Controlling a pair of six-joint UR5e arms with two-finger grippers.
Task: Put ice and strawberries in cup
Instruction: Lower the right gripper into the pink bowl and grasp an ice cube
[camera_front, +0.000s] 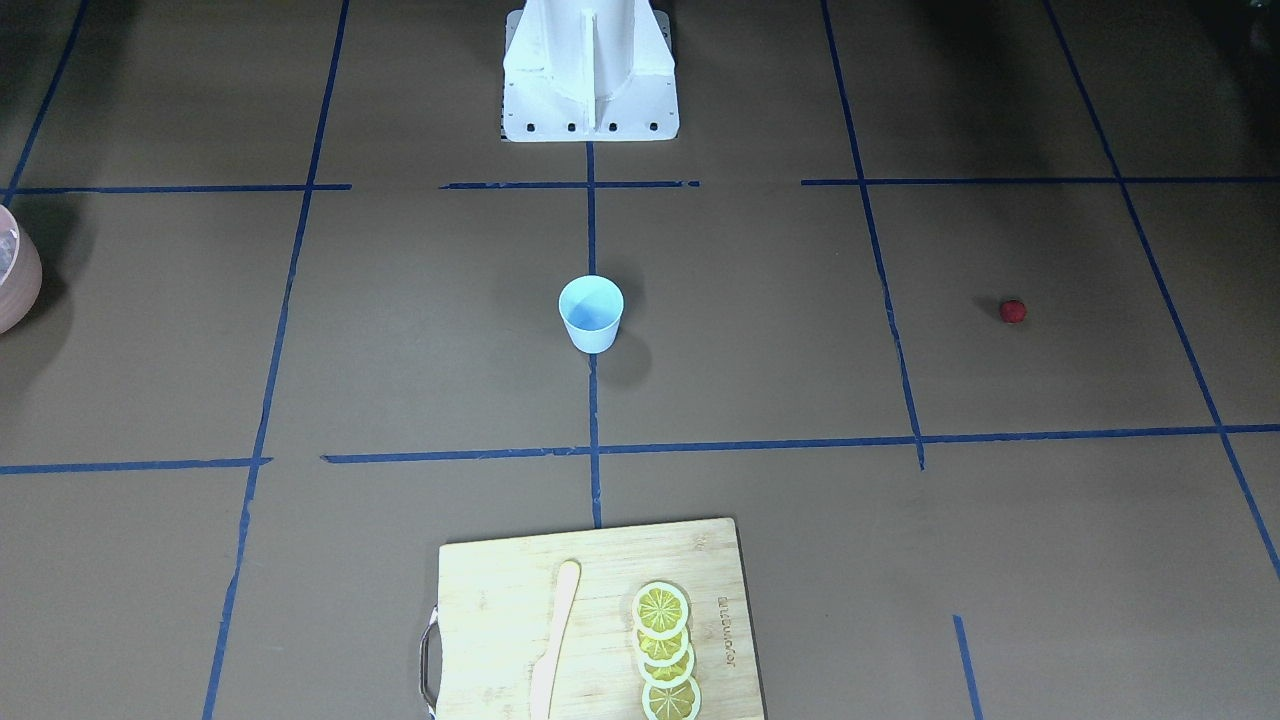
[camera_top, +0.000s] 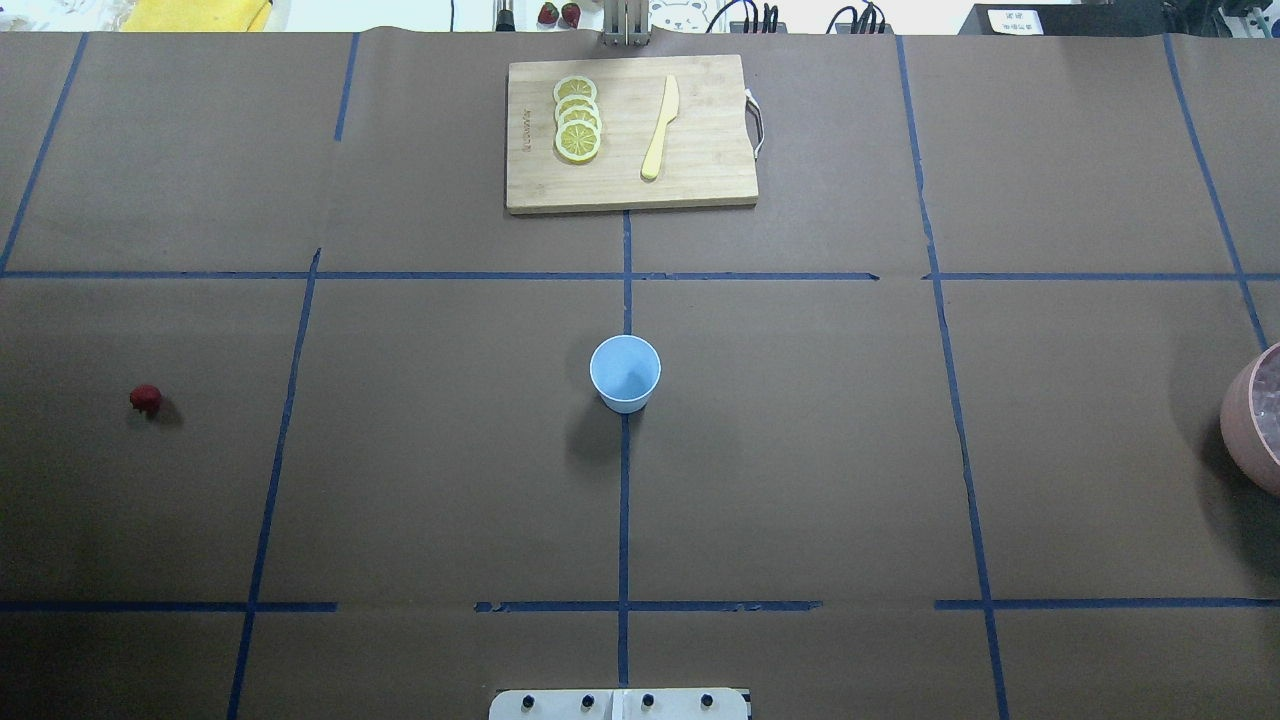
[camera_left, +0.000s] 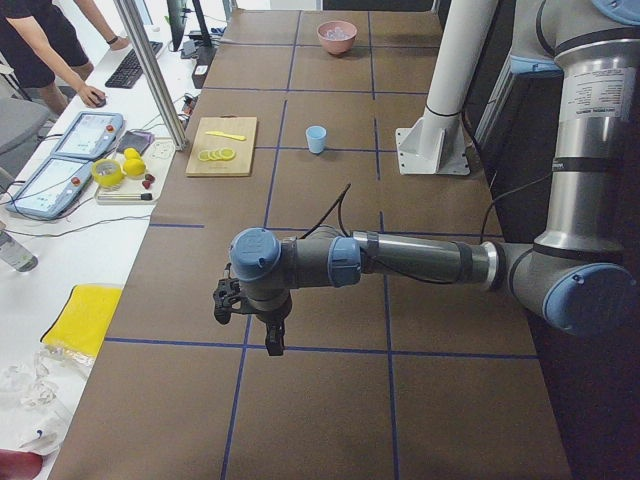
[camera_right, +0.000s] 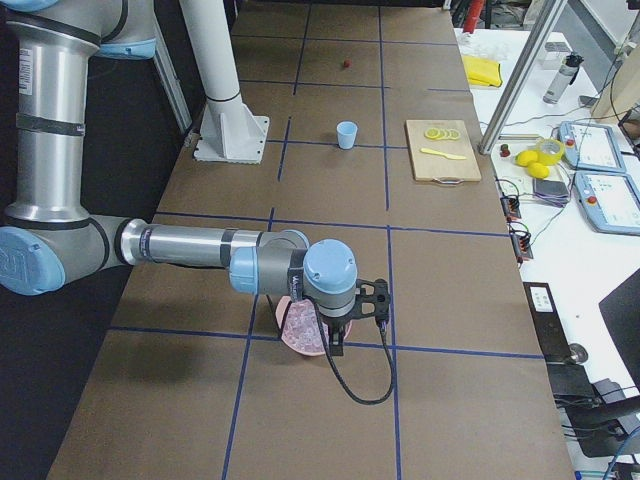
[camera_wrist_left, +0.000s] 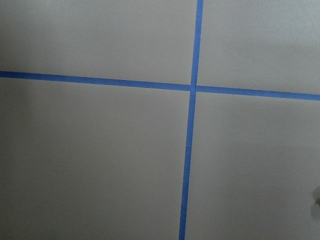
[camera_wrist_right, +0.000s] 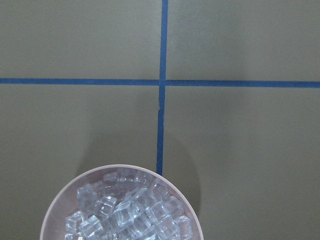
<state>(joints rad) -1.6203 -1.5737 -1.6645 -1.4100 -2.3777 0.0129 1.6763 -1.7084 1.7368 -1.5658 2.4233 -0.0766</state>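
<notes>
The pale blue cup (camera_top: 625, 372) stands upright at the table's middle, also in the front view (camera_front: 591, 312). The tiny red strawberry (camera_top: 146, 399) lies alone far on my left side (camera_front: 1013, 311). Clear ice cubes (camera_wrist_right: 130, 210) fill a pinkish-brown bowl (camera_wrist_right: 100, 172) at the far right edge (camera_top: 1235, 420). My right gripper (camera_right: 335, 345) hangs above this bowl. My left gripper (camera_left: 262, 335) hangs over bare table at the left end. Neither gripper shows in the wrist, overhead or front views, so I cannot tell whether they are open or shut.
A wooden cutting board (camera_top: 700, 180) with lemon slices (camera_top: 577, 130) and a pale knife (camera_top: 660, 130) lies at the far middle edge. The robot's white base (camera_front: 590, 70) stands on the near side. An operator (camera_left: 40, 40) stands beside the table.
</notes>
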